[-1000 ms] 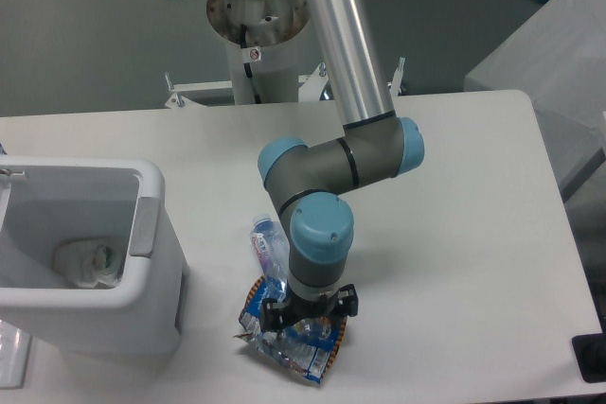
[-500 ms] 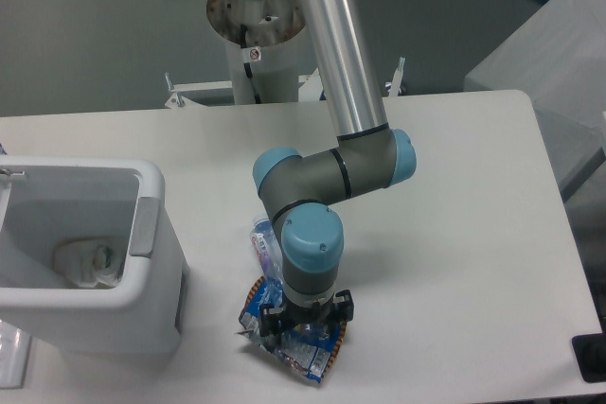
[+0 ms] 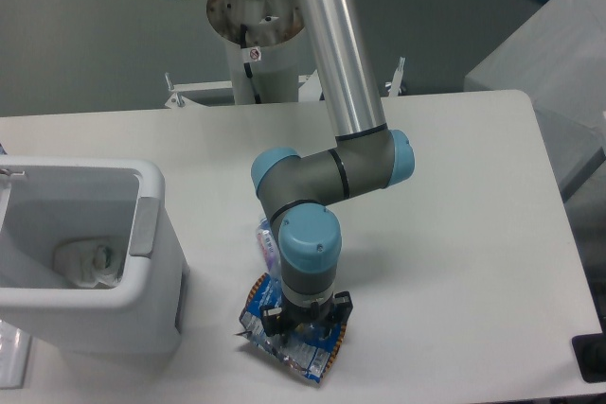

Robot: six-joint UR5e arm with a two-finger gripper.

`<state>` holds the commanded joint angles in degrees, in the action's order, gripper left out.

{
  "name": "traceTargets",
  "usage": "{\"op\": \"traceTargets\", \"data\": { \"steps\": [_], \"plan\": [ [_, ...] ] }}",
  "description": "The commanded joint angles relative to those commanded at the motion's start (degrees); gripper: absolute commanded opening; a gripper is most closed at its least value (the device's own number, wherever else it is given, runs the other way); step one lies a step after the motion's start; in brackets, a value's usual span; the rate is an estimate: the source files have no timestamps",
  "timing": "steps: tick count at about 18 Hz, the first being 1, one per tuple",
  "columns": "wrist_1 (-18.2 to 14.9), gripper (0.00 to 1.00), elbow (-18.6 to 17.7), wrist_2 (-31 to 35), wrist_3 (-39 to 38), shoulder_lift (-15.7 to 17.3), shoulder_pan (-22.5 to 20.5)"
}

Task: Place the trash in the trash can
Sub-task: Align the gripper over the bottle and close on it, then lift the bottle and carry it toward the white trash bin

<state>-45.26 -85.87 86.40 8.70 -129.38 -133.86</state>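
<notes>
The shiny blue-and-orange foil snack bag (image 3: 301,355) lies on the white table near the front edge. My gripper (image 3: 305,326) points straight down and sits right on top of the bag. Its fingertips are in view, and the jaws are partly open. The small clear bottle (image 3: 267,241) with a purple-white label lies just behind the bag, mostly hidden by my wrist. The white trash can (image 3: 114,324) with a grey rim panel stands at the left, a short way from the bag.
A white paper wad (image 3: 90,262) with a green mark lies inside the bin. The table's front edge runs close below the bag. A grey cabinet (image 3: 549,63) stands off the table's right side. The arm's base (image 3: 256,16) is at the back.
The arm has shifted slightly down, bringing the gripper lower onto the snack bag. The bag and bin have not moved, but the bottle has shifted slightly right.
</notes>
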Motion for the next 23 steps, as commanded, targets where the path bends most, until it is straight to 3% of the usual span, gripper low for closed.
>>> {"op": "traceTargets", "data": {
  "steps": [10,19,23],
  "plan": [
    [-0.09,0.68,0.09,0.00,0.44,1.14,0.00],
    [0.26,0.64,1.50,-0.18,3.60,5.62,-0.26],
    [0.53,0.64,2.98,-0.35,4.40,10.62,-1.05]
  ]
}}
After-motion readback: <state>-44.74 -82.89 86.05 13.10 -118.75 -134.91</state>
